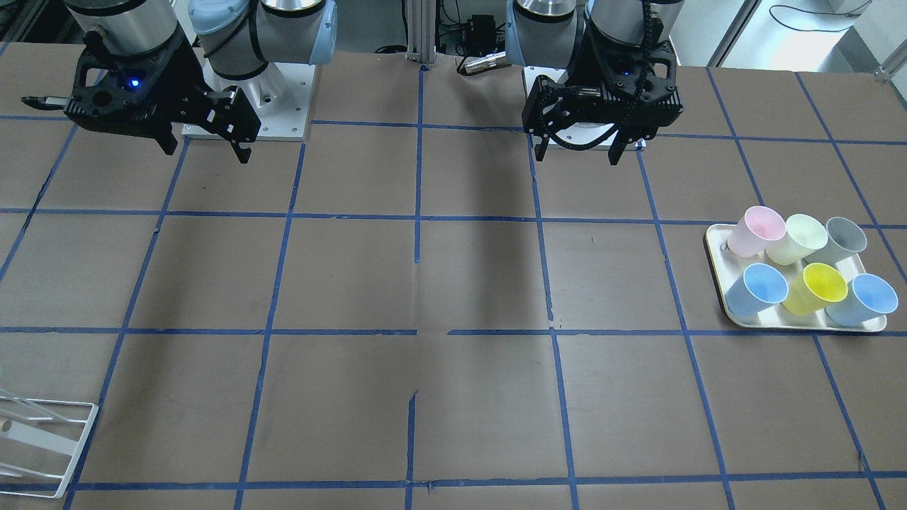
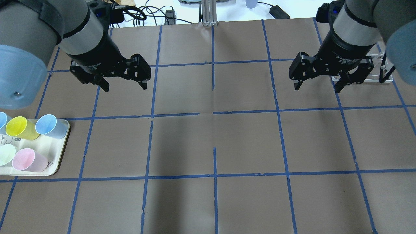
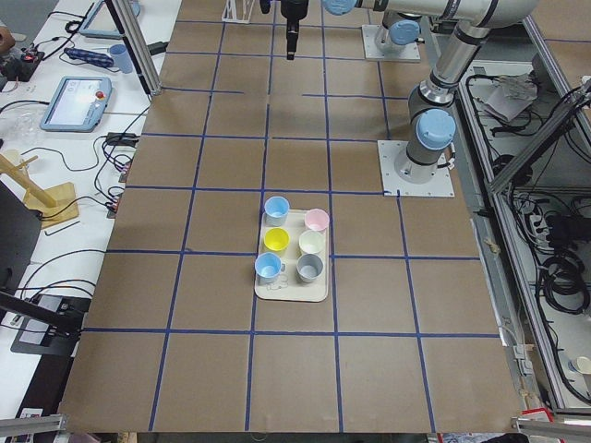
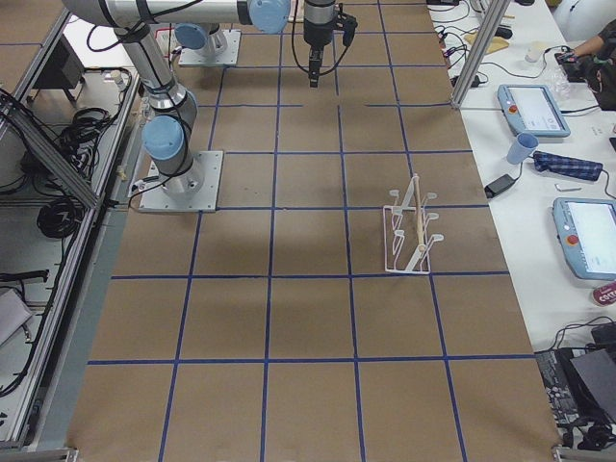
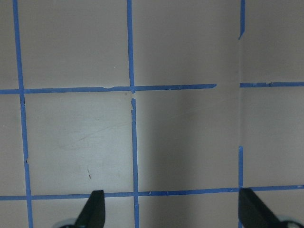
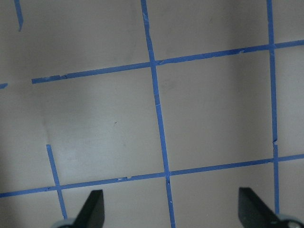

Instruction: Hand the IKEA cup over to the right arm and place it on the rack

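Front view, IKEA cup (image 1: 845, 237): it stands mouth up in the tray (image 1: 714, 248), in the row nearer the robot, at the outer end. The pale green cup (image 1: 799, 237) is just beside it, and a light blue cup (image 1: 866, 299) is in the other row.
Front view, left gripper (image 1: 577, 152): it hangs over the table (image 1: 453, 283) near its own base, well apart from the tray. The jaws are wide apart with nothing between them.
Front view, right gripper (image 1: 207, 152): it is also spread wide and empty, over the other half.
Front view, step in hand: I judge it is the reach of the left gripper to the grey cup. It should descend from above and use the cup's outer side, where no neighbour stands. The grip should leave free wall for the right gripper at the hand-over.
Front view, rack (image 1: 42, 440): it is at the corner on the right arm's side, well apart from the tray.
Overhead view, cups: the yellow cup (image 2: 18, 127) and the pink cup (image 2: 27, 160) show. The IKEA cup is not in view here.
Overhead view, grippers: the left gripper (image 2: 125, 87) and the right gripper (image 2: 317, 88) are both open and hold nothing. The rack (image 2: 383, 78) shows behind the right one.
Left side view, obstacles: the IKEA cup (image 3: 309, 268) sits at a tray (image 3: 314, 293) corner with two close neighbours. I think a careless finger could tip them.
Right side view, rack (image 4: 409, 236): it stands upright towards the operators' edge.
Wrist views, jaws: for the left gripper (image 5: 172, 213) and the right gripper (image 6: 171, 213), only taped table lies between the far-apart tips.
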